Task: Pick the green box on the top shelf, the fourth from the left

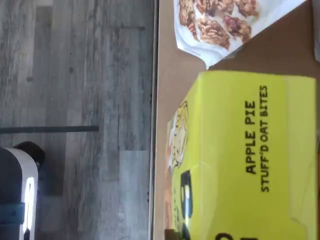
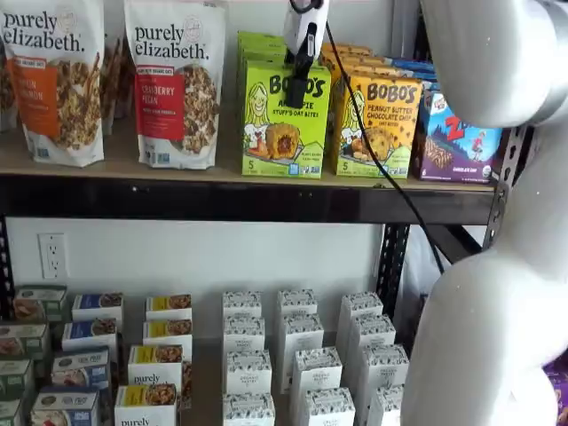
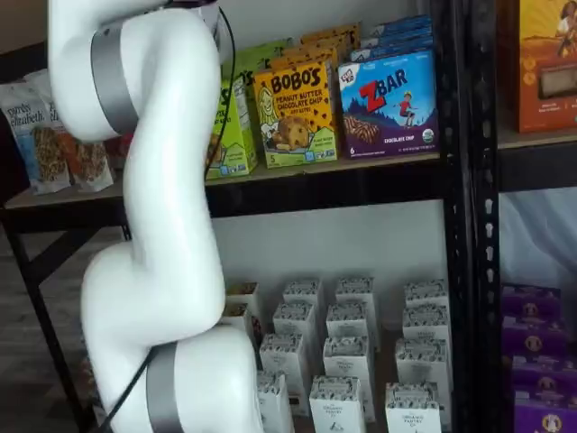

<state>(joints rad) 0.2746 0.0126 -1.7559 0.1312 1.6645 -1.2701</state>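
Wrist view: the green box (image 1: 240,155) fills much of the picture, its "APPLE PIE STUFF'D OAT BITES" face turned toward the camera. It stands on the tan board of the top shelf (image 1: 162,100), near the board's front edge, with a granola bag (image 1: 225,25) beside it. No fingers appear here.

In a shelf view, the gripper (image 2: 297,84) hangs over the front of the green box (image 2: 284,120), its black fingers at the carton's upper edge. They are seen side-on, so I cannot tell whether they have closed on the carton or how wide they stand. A yellow-orange Bobo's box (image 2: 380,124) sits just beside it.

In a shelf view, the arm (image 3: 162,180) hides the gripper and most of the green box (image 3: 236,135).

To do this step well, I judge the fingers should seat squarely on the carton before lifting, clear of the neighbour.
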